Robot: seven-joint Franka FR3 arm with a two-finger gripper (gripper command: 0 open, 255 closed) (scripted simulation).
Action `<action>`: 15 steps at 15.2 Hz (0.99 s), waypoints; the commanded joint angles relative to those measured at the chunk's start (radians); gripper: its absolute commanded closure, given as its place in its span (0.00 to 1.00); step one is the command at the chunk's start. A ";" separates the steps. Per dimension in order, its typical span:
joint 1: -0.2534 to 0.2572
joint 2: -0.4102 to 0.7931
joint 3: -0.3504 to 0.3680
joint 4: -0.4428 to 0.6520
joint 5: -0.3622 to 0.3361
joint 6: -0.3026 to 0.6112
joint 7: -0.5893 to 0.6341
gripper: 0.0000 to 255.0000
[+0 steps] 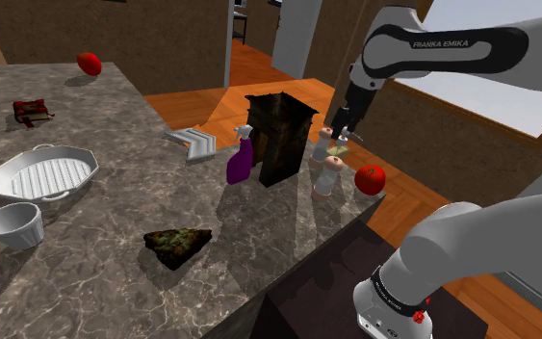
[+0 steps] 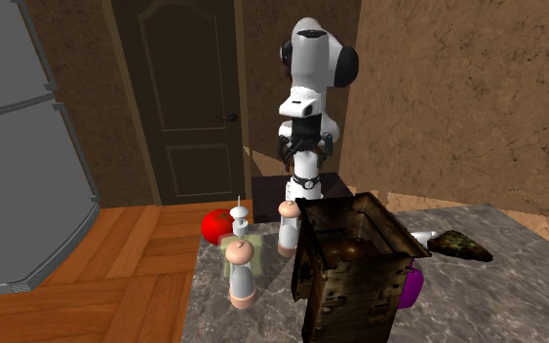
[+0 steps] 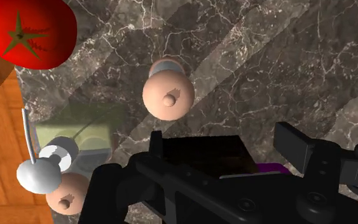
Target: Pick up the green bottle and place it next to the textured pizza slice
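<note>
Shoulder view, left to right. White bowl point(image 1: 12, 224) and ridged white tray point(image 1: 42, 173) are sitting at the far left of the marbled desk point(image 1: 95, 289). The textured pizza slice point(image 1: 177, 243) is lying flat mid-desk, dark crust with greenish topping. A purple spray bottle point(image 1: 240, 159) is standing just beside a tall dark box point(image 1: 278, 135).

Right of the box, near the desk corner, the green bottle point(image 1: 343, 150) is standing upright, well apart from the pizza slice. It's looking pale and see-through: a squat greenish body with a white pump top on a thin stem. A front shaker point(image 1: 328, 178) and a rear shaker point(image 1: 324, 143), both pink-topped, are flanking it. A red tomato point(image 1: 370, 178) is sitting near it on the right.

I'm hanging my gripper point(image 1: 345, 123) right above that cluster, fingers spread and holding nothing.

In the wrist view, the green bottle point(image 3: 75, 130) is sitting outside my gripper point(image 3: 225, 143), off beyond one finger, between the tomato point(image 3: 28, 32) and one shaker point(image 3: 66, 194).

In the second exterior view, the green bottle point(image 2: 244, 241) is standing between the tomato point(image 2: 216, 226) and the box point(image 2: 355, 268).
</note>
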State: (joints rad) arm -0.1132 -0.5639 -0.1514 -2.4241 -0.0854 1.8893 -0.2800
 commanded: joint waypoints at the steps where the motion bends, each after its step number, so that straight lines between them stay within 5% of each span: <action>1: -0.014 0.048 -0.025 0.016 -0.022 0.039 -0.027 0.00; 15: -0.089 0.437 -0.189 0.251 -0.069 0.248 -0.224 0.00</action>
State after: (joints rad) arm -0.1988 -0.1617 -0.3311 -2.1943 -0.1597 2.1204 -0.4899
